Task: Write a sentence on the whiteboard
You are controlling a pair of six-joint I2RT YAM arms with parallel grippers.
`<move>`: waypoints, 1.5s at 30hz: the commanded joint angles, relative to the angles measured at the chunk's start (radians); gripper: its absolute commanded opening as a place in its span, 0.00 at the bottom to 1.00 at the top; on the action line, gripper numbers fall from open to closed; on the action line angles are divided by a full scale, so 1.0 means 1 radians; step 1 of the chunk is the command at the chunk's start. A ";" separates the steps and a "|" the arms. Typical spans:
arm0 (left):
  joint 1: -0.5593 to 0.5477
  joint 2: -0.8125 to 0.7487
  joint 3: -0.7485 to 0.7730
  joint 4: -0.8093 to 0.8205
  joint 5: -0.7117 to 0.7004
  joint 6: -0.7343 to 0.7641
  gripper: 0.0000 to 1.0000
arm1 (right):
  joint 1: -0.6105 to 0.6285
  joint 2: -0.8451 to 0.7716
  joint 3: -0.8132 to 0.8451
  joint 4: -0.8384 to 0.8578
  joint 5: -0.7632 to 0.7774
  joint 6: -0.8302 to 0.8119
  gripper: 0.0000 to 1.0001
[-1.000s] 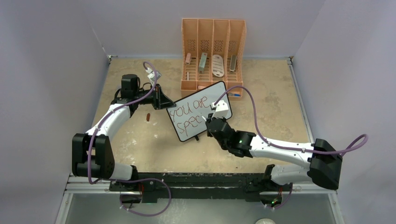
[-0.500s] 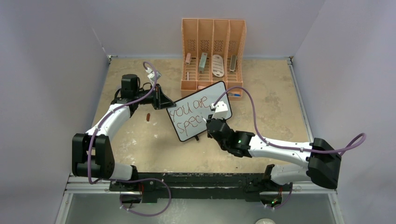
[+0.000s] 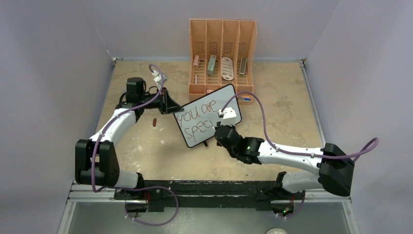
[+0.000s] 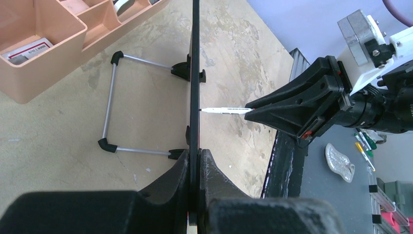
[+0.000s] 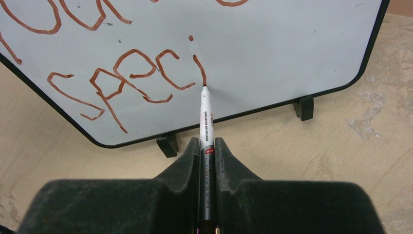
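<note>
Sentence (image 5: 126, 78), red-brown marker letters on 2 lines: "you are" above, "speci" below; the last stroke is an "i" with its dot above.
Whiteboard (image 3: 197, 138), small, white, thin black frame, rounded corners; stands about upright, turned at an angle in the top view, at mid-table just in front of the organizer; 2 black feet (image 5: 168, 145) under its lower edge; wire stand (image 4: 109, 105) behind it.
Marker (image 5: 206, 122), white barrel; tip touching the board at the lower end of the "i".
Right gripper (image 5: 207, 144), jaws pinching the marker barrel, which points straight at the board face.
Left gripper (image 4: 195, 157), jaws pressed onto the whiteboard's left edge, 1 finger on each face.
Organizer (image 3: 248, 29), orange, 4 upright compartments, at the far edge of the table; 1 item in each compartment, the third a white oval piece.
Small red-brown piece (image 3: 154, 122), lying on the table left of the board, beside the left arm.
Table (image 3: 282, 107), tan, mottled top.
</note>
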 commanded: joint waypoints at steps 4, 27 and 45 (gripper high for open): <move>-0.009 -0.012 0.030 -0.012 0.005 0.022 0.00 | -0.005 0.011 0.026 -0.029 -0.005 0.021 0.00; -0.009 -0.012 0.031 -0.011 0.003 0.019 0.00 | -0.005 -0.012 0.030 -0.021 0.000 0.015 0.00; -0.009 -0.015 0.031 -0.015 0.002 0.024 0.00 | -0.022 -0.121 -0.020 0.017 0.083 0.015 0.00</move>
